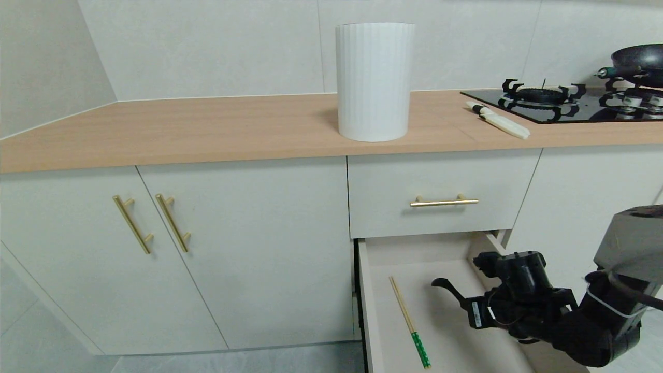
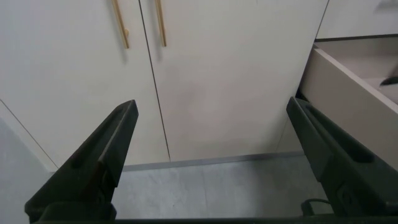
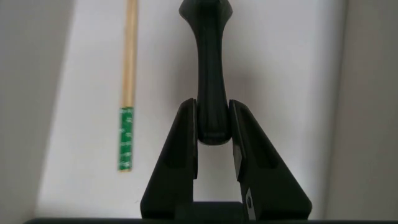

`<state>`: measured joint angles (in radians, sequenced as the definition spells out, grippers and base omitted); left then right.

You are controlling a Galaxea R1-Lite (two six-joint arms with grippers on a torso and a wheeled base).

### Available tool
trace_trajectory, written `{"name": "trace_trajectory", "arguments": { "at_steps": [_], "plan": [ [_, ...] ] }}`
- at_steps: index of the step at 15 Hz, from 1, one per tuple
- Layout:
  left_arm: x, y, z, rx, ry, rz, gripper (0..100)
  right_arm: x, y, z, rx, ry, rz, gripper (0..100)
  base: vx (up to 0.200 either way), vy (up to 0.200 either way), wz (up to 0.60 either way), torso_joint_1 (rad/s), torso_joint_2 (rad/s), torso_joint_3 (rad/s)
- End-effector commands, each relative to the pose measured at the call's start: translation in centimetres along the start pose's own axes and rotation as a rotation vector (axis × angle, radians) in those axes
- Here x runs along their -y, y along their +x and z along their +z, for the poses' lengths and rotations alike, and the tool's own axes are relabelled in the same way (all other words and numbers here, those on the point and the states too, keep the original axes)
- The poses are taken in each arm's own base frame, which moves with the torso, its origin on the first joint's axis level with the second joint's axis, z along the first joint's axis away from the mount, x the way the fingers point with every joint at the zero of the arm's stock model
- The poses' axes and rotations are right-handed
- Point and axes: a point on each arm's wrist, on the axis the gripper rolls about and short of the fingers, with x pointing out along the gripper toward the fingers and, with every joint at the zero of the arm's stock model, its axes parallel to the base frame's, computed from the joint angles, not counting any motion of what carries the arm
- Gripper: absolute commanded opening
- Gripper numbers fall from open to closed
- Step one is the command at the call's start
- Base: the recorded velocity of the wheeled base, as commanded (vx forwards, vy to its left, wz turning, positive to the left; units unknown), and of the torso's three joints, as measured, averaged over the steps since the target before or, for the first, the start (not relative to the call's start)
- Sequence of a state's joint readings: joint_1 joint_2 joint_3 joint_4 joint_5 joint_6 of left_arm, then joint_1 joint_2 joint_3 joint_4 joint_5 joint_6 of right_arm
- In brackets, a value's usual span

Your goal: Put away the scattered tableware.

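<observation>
Black utensil (image 3: 210, 81), likely a spoon or ladle by its curved end, is clamped at the handle by the right gripper (image 3: 212, 121), fingers closed tight on both sides. It hangs over the floor of the open drawer (image 1: 456, 342), curved end pointing in toward the cabinet. Held low and roughly level, probably so it can be let go flat without bouncing.

Pair of chopsticks (image 1: 409, 321) with green ends already lies in the drawer, along the robot's-left side, apart from the utensil. The free strip beside them is where the utensil looks headed.

Judgement: placing step, release not yet done.

Left gripper (image 2: 211, 107) is spread wide with nothing in it, low down facing the cabinet doors (image 2: 217, 81), out of the way.

On the countertop (image 1: 207, 129) a white knife-like item (image 1: 498, 120) lies by the gas hob (image 1: 549, 101), likely the next pick. White ribbed canister (image 1: 374, 80) stands above the drawers; a dark pan (image 1: 639, 59) sits on the far burner.
</observation>
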<state>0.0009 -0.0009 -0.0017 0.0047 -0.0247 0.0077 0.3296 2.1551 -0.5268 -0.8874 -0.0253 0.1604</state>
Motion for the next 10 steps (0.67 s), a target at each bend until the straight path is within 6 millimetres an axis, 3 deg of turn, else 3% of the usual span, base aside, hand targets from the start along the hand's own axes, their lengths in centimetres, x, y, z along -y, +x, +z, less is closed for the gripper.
{"name": "trace_trajectory", "arguments": {
  "at_steps": [1,6,10],
  "plan": [
    [0.0,0.0,0.0,-0.001,0.000,0.001,100,0.3,1.7,-1.8,-0.065,-0.002,-0.023,0,0.000,0.000,0.00,0.000,0.00,0.000],
    [0.0,0.0,0.0,-0.001,0.000,0.001,100,0.4,3.2,-3.4,-0.098,-0.014,-0.045,0,0.000,0.000,0.00,0.000,0.00,0.000],
    [0.0,0.0,0.0,-0.001,0.000,0.001,100,0.4,3.4,-3.4,-0.099,-0.014,-0.048,0,0.000,0.000,0.00,0.000,0.00,0.000]
  ]
}}
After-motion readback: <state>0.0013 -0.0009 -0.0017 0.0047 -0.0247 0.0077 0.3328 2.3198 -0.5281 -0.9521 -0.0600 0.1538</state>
